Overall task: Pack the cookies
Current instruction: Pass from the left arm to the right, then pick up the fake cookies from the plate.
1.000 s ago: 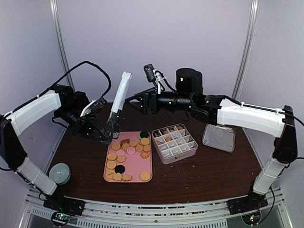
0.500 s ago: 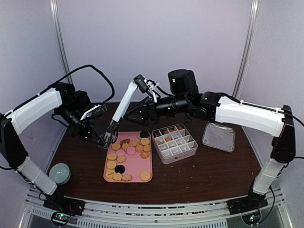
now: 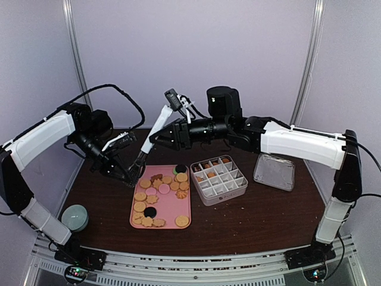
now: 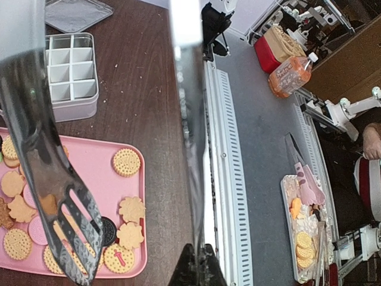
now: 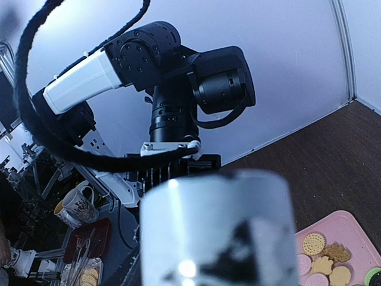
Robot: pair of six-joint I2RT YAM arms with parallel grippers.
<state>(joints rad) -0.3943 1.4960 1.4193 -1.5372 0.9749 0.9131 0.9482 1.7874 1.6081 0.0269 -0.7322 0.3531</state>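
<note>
1. Small flat cookies (image 3: 140, 196), mostly golden with a few pink and black, lie on a pink rectangular tray (image 3: 169, 208). Several more sit in the far cells of a white divided plastic box (image 3: 219, 189) just beside it.
2. Both rest on the dark brown surface (image 3: 256, 208).
3. The left tool (image 3: 132, 174) clamps the lower end of long silver metal tongs (image 3: 156, 122), near the tray's far-left corner.
4. The right tool (image 3: 153, 138) is at the tongs' middle; it stands at least partly open, but I cannot tell just how wide.

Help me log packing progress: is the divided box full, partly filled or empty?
Partly filled. From above, the divided box holds cookies in only a few far-side compartments; the rest show bare white bottoms.
</note>
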